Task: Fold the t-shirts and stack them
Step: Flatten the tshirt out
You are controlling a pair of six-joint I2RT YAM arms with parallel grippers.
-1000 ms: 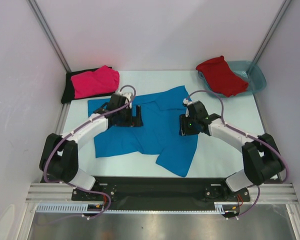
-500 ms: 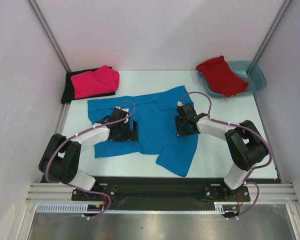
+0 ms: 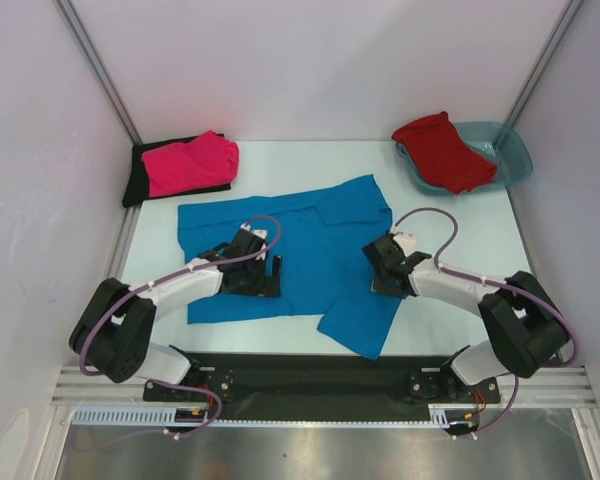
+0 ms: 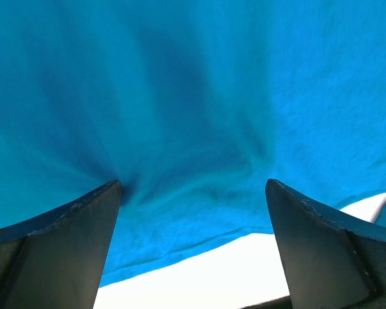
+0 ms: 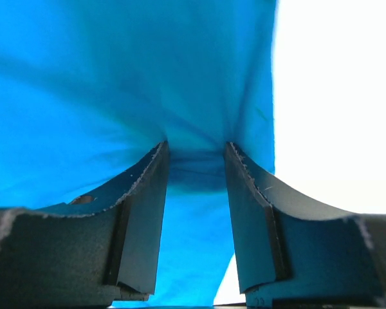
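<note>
Blue t-shirt [image 3: 315, 235] lies flat on the middle of the desk [image 3: 460, 215]. Left claw [image 4: 193, 187], released, presses it; right claw [image 5: 196, 151], part open, presses near its right edge. Risk: the pressing right claw slips, skewing the fold.

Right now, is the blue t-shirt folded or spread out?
Spread, not yet folded: the blue t-shirt lies wide and flat, slightly rumpled.

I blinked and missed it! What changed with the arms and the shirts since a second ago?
Both grippers slid back toward the robot. The open left gripper pressed on the bright blue cloth t-shirt and the part-open right gripper pressed on it too, dragging it slightly nearer and flatter. The hot pink t-shirt, black t-shirt, red t-shirt and teal plastic tub stayed put.
</note>
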